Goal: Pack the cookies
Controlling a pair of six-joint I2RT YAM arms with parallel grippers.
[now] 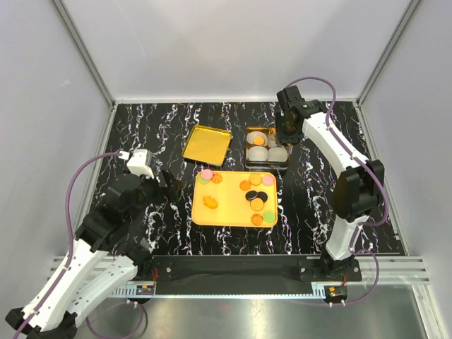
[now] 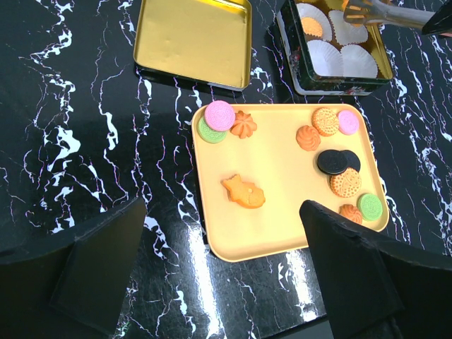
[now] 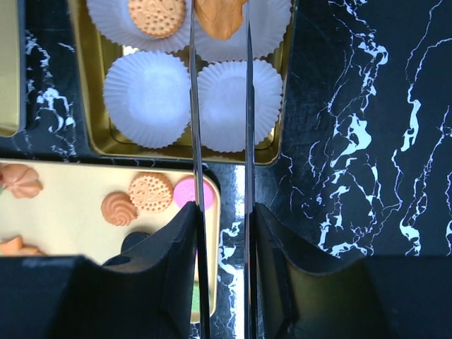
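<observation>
Several cookies lie on the yellow-orange tray (image 1: pixel 226 212): a fish-shaped one (image 2: pixel 244 192), a pink disc (image 2: pixel 219 115), a black one (image 2: pixel 332 162) and other orange, pink and green ones. My right gripper (image 3: pixel 222 226) is shut on metal tongs (image 3: pixel 194 141). The tong tips pinch an orange cookie (image 3: pixel 219 18) over a paper cup in the gold tin (image 1: pixel 267 147). Another orange cookie (image 3: pixel 157 15) lies in the neighbouring cup. My left gripper (image 2: pixel 222 240) is open and empty above the table off the tray's far left corner.
Two empty white paper cups (image 3: pixel 147 99) fill the tin's near row. The tin's gold lid (image 1: pixel 207 144) lies left of the tin, behind the tray. The table is black marble-patterned, with white walls around it.
</observation>
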